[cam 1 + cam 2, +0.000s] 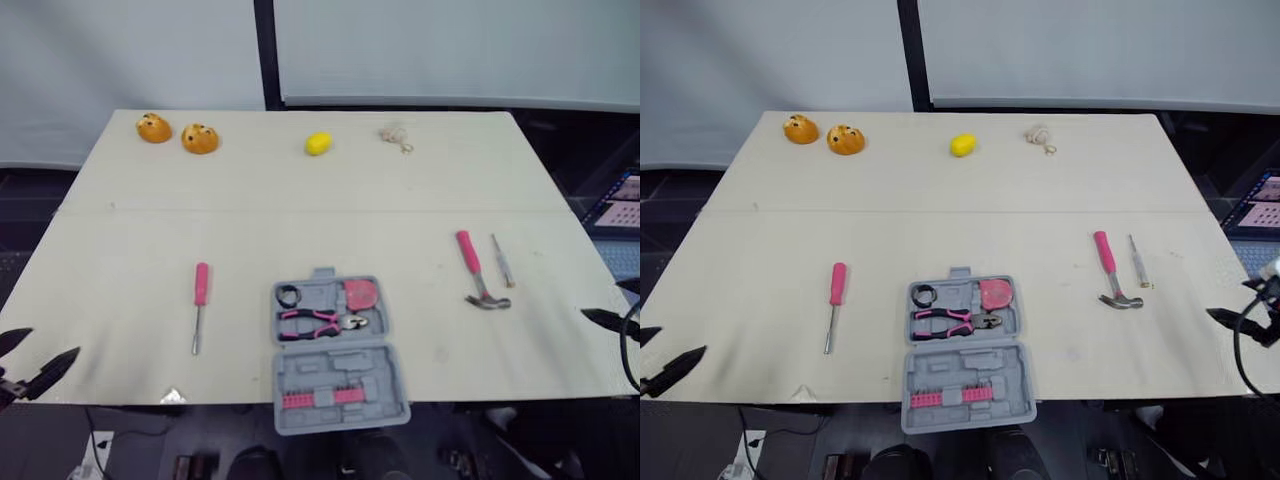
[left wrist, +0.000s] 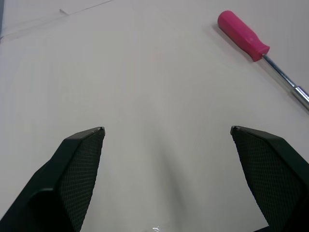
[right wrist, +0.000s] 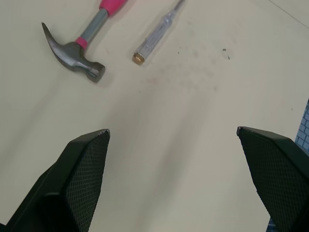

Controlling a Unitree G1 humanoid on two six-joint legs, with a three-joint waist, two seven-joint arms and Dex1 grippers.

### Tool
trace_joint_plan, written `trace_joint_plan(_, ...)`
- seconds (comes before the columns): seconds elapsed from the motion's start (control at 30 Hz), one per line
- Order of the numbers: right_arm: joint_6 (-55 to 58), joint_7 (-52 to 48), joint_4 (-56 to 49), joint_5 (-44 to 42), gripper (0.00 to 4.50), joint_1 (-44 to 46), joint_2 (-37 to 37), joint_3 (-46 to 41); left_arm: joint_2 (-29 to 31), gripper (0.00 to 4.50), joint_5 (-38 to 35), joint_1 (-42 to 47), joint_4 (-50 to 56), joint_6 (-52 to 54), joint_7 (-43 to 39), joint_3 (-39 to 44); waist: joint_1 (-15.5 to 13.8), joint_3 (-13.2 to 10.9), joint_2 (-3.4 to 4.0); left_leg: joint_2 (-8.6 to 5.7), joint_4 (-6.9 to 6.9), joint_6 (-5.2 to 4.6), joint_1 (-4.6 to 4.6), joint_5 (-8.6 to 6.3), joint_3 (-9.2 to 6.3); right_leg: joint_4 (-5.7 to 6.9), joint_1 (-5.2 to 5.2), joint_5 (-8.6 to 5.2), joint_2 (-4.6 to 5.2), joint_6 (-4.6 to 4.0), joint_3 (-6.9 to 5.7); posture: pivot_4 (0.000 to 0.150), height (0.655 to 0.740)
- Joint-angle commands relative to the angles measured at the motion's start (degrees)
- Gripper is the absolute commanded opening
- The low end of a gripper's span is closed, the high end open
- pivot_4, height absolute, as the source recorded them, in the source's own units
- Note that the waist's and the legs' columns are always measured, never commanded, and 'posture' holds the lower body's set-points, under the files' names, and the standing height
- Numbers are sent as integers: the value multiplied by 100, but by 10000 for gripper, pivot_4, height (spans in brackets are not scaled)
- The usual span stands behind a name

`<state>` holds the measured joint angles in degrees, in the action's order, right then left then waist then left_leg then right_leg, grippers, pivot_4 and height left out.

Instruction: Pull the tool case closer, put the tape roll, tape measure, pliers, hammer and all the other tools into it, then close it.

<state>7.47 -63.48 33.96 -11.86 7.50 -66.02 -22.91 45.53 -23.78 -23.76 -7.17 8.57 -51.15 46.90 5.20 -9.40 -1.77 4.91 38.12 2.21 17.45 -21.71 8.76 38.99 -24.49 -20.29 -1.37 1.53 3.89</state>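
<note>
The grey tool case (image 1: 335, 345) lies open at the table's front middle, its lid half hanging over the edge. In it are a black tape roll (image 1: 289, 295), a pink tape measure (image 1: 360, 294), pink pliers (image 1: 320, 322) and a row of pink bits (image 1: 322, 398). A pink screwdriver (image 1: 200, 300) lies left of the case. To the right lie a pink-handled hammer (image 1: 475, 272) and a clear tester screwdriver (image 1: 502, 261). My left gripper (image 1: 30, 365) is open at the front left corner, short of the screwdriver (image 2: 244, 36). My right gripper (image 1: 612, 302) is open at the right edge, short of the hammer (image 3: 77, 46).
At the table's far side sit two orange bun-shaped toys (image 1: 153, 128) (image 1: 200, 138), a yellow lemon (image 1: 318, 144) and a small beige object (image 1: 397, 135). A blue item with papers (image 1: 620, 205) sits off the table's right side.
</note>
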Motion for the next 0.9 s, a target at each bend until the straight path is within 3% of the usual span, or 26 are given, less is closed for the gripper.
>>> trace_joint_plan(0.03,-26,114,-245,-174,44513,-87,-51,-346,130,45000,62,-9,-94,-158,-45,92,22,-1,-2,0,-3,0,-4,0,4,0,1,1,0,1,4,1500,7400)
trace_joint_plan(0.23,367,82,-1373,-580,44513,-378,298,-489,268,45000,201,107,201,-146,-157,-300,47,-3,-1,0,-7,3,-7,0,3,1,4,4,0,8,5,1500,7400)
trace_joint_plan(0.33,818,86,-2319,-933,44513,-480,520,-446,515,45000,40,-211,871,336,-709,-712,53,-3,-1,1,-11,5,-5,0,2,0,2,5,0,8,4,1500,7400)
trace_joint_plan(0.57,1633,-419,-4345,-1438,44513,-560,696,753,750,45000,28,106,2469,390,-1341,-2274,-8,-12,10,1,-12,12,1,2,-19,-8,7,10,1,16,-3,1500,7400)
trace_joint_plan(0.6,1625,-529,-4446,-1409,44841,-501,709,1011,728,42543,47,254,2535,338,-1391,-2489,-21,-14,12,1,-12,12,3,1,-20,-8,7,10,1,16,-4,1500,7400)
trace_joint_plan(0.67,1374,-721,-4448,-1184,39338,-333,780,1533,714,36715,184,649,2518,314,-1437,-3002,-32,-15,13,-1,-12,11,3,1,-19,-13,8,9,1,16,-3,1500,7400)
trace_joint_plan(0.73,914,-786,-4173,-758,31399,-88,921,2059,718,27065,507,1013,2306,201,-1425,-3473,-35,-15,13,-2,-8,10,4,1,-19,-14,8,10,1,16,-3,1500,7400)
trace_joint_plan(0.77,760,-805,-4040,-590,26958,43,994,2284,679,26970,632,1170,2172,102,-1409,-3654,-33,-15,13,-3,-6,9,5,1,-19,-14,8,10,1,16,-3,1500,7400)
trace_joint_plan(0.9,131,-768,-3571,-40,26958,418,1256,2864,480,26970,1003,1634,1770,-186,-1262,-4186,-27,-20,17,-3,-4,7,5,3,-13,-13,2,9,0,16,1,1500,7400)
